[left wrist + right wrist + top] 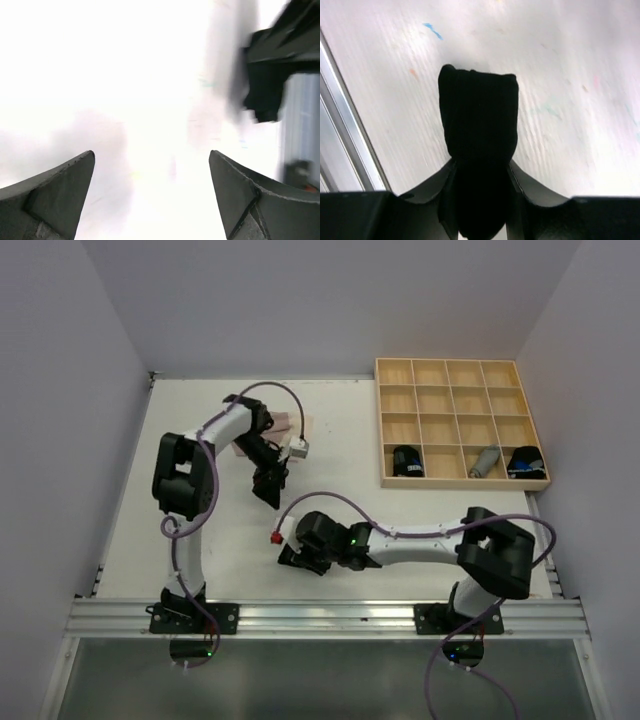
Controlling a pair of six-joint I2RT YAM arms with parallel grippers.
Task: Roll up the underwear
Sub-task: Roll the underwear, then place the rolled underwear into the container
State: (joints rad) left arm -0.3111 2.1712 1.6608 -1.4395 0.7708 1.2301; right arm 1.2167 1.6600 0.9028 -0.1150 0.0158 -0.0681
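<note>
You are pinching the black underwear roll [479, 110] in your right gripper [480, 172], well left of the tray [462, 366] and nearer the arm bases. Your left gripper [150, 195] is hanging spread wide, holding nothing. Rolling looks finished. The next move is calling for carrying it to a free compartment.

Wooden compartment tray [432, 400] sits at the far right of the white table [230, 540], metal rail [330, 617] along the near edge

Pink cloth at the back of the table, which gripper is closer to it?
Left. The left gripper hangs just in front of the pink cloth; the right gripper sits farther forward, near the front rail.
</note>
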